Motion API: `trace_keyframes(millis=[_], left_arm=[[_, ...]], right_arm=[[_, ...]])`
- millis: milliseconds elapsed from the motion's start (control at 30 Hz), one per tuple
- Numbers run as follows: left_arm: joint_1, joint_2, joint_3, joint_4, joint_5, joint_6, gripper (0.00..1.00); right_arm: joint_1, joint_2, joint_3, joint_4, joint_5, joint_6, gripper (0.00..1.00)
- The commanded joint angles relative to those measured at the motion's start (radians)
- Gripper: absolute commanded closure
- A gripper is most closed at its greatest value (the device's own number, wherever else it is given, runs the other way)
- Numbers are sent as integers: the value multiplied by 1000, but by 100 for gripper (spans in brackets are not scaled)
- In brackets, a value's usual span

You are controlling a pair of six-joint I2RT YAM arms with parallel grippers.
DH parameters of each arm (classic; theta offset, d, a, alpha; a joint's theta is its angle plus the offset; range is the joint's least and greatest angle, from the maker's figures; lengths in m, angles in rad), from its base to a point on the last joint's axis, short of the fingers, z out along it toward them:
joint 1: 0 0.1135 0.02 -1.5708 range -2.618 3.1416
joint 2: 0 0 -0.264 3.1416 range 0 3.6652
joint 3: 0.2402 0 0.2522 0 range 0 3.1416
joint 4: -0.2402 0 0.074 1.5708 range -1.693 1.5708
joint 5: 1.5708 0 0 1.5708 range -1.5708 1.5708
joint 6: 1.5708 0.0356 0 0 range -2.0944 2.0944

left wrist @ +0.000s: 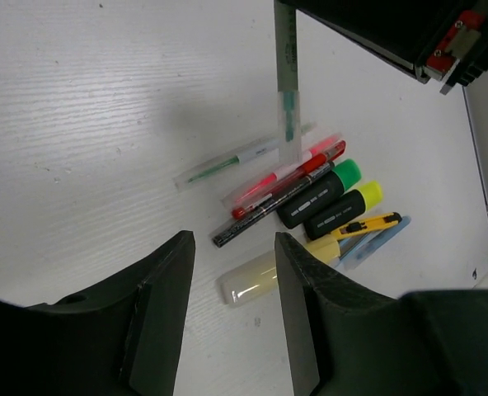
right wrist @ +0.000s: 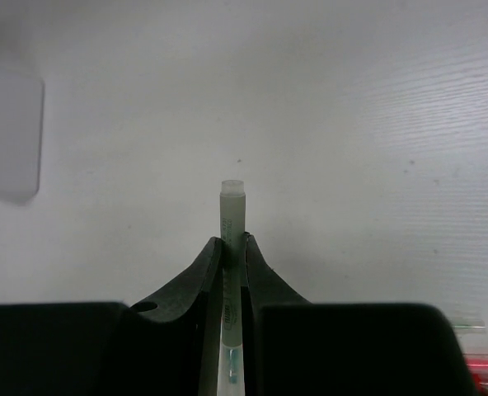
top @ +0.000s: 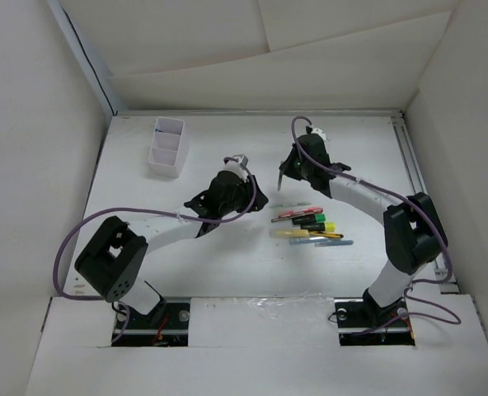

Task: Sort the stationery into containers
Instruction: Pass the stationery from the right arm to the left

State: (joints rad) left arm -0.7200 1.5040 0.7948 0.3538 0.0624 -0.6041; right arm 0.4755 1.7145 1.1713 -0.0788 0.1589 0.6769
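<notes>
Top view: the right gripper, just above frame centre, is clamped on a pale green translucent pen, which it holds upright. The other pens and markers lie clustered on the white table, right of centre. The left gripper hangs open and empty, left of the cluster. The white partitioned box stands upper left, well apart

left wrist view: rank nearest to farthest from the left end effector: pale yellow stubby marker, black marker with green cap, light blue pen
1. pale yellow stubby marker, just ahead of the left end effector
2. black marker with green cap, farther back, centre
3. light blue pen, far right
</notes>
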Motion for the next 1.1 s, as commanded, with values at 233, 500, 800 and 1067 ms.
trace_keyframes(millis=[233, 500, 800, 1067], left_arm=[[1, -10, 73, 47, 65, 26, 58], [1, 9, 73, 76, 77, 6, 59], [1, -1, 64, 66, 13, 6, 67], [1, -1, 64, 86, 91, -17, 59]], right_arm=[[64, -87, -16, 67, -148, -17, 100], [83, -87, -27, 117, -226, -8, 100], [92, -118, -45, 136, -257, 1, 100], [92, -182, -130, 186, -282, -59, 100]])
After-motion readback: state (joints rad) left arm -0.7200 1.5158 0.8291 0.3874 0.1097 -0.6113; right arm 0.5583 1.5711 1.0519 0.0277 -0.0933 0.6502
